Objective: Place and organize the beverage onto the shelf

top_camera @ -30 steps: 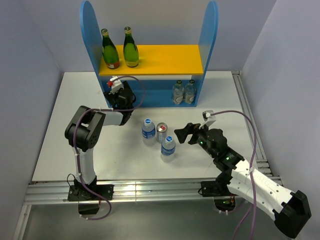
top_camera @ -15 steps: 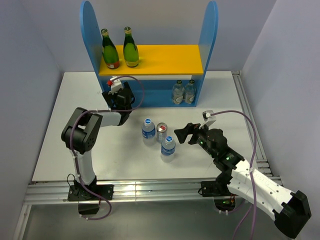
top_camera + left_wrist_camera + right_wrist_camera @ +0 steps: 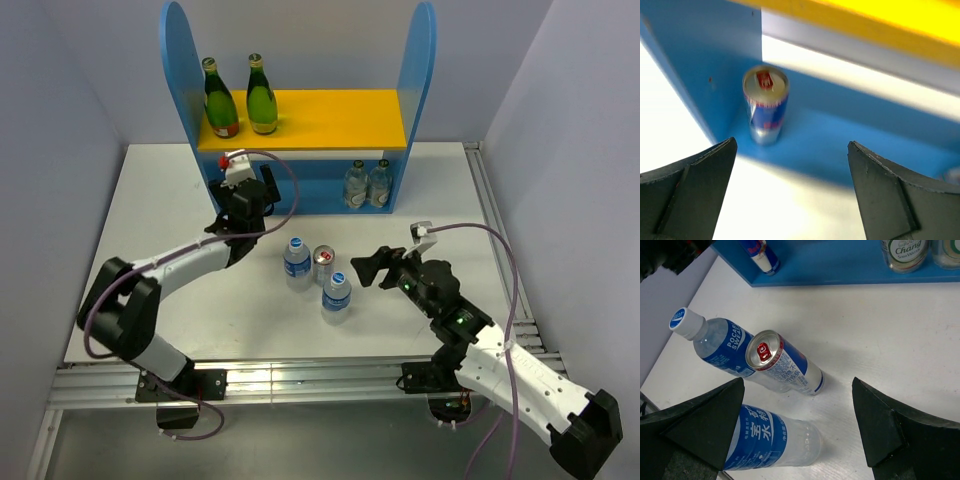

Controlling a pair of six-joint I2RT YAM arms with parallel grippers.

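Right gripper (image 3: 366, 270): jaws spread wide, empty, low over the white table (image 3: 150, 250).
Mid-table: two water bottles (image 3: 296, 262) and one silver can (image 3: 323, 263), upright, clustered together just left of that gripper.
Left gripper (image 3: 791, 144): jaws wide apart, holding nothing, before the shelf (image 3: 178, 70).
Lower tier: second can (image 3: 765, 104) in left corner; clear bottles (image 3: 355, 186) at right.
Top board: green bottles (image 3: 220, 100), left end.

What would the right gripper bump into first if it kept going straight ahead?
Probably the can, centred between its open fingers. The nearer water bottle sits close to that line and might be touched first; depth is unclear.
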